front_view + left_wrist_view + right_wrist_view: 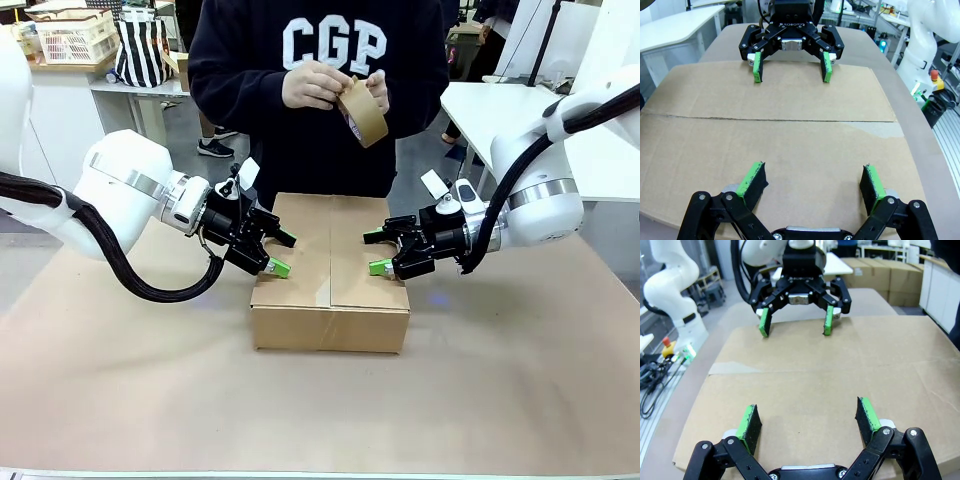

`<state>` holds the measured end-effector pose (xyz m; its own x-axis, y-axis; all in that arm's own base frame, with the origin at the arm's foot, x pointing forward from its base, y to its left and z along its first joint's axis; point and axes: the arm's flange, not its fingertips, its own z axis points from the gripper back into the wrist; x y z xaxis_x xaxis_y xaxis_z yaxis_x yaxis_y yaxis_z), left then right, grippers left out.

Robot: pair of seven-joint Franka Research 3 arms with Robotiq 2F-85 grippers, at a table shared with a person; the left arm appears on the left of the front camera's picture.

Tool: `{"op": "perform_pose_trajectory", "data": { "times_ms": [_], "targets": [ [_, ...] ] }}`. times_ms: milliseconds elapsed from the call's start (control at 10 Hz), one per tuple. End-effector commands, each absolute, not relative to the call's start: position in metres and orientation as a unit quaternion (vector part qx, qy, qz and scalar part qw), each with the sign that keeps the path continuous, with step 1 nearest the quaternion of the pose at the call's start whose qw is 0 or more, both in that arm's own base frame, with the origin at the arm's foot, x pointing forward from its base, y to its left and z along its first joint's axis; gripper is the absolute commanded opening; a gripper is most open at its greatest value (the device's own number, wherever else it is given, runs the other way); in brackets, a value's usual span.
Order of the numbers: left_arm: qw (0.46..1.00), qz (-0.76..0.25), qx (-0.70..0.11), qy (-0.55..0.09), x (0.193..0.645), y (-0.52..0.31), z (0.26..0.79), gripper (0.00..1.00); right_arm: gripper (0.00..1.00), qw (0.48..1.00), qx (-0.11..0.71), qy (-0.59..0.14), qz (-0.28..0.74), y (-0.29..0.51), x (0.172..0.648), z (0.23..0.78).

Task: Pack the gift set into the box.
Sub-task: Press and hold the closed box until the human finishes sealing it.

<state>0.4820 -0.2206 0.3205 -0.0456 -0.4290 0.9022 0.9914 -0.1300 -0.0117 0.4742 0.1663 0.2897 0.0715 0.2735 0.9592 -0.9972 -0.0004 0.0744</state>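
The box (330, 312) stands mid-table with its top flaps folded shut along a center seam. The gift set is hidden. My left gripper (282, 254) is open, its green pads down at the left flap's outer edge. My right gripper (375, 253) is open too, pads at the right flap. In the left wrist view my left gripper (814, 175) hovers low over the box top (790, 100), facing the right gripper (791, 67). The right wrist view mirrors this: right gripper (807, 420), box top (840, 360), left gripper (795, 322). Nothing is between either pair of fingers.
A person stands at the far side, both hands on a roll of brown packing tape (362, 110) held above the box's far edge. Brown paper covers the table (500, 380). White tables (500, 100) stand behind.
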Motion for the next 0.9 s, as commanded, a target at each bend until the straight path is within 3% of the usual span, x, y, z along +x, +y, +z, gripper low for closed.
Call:
{"op": "perform_pose_trajectory", "data": {
  "times_ms": [0,800],
  "targets": [
    [0.559,-0.636,-0.403,-0.347,0.4807,-0.2206,0.3165,1.00,1.00,0.579,0.445,-0.405,0.550,0.1661,0.4728,0.2877],
    [0.559,-0.636,-0.403,-0.347,0.4807,-0.2206,0.3165,1.00,1.00,0.579,0.445,-0.405,0.550,0.1661,0.4728,0.2877]
  ]
}}
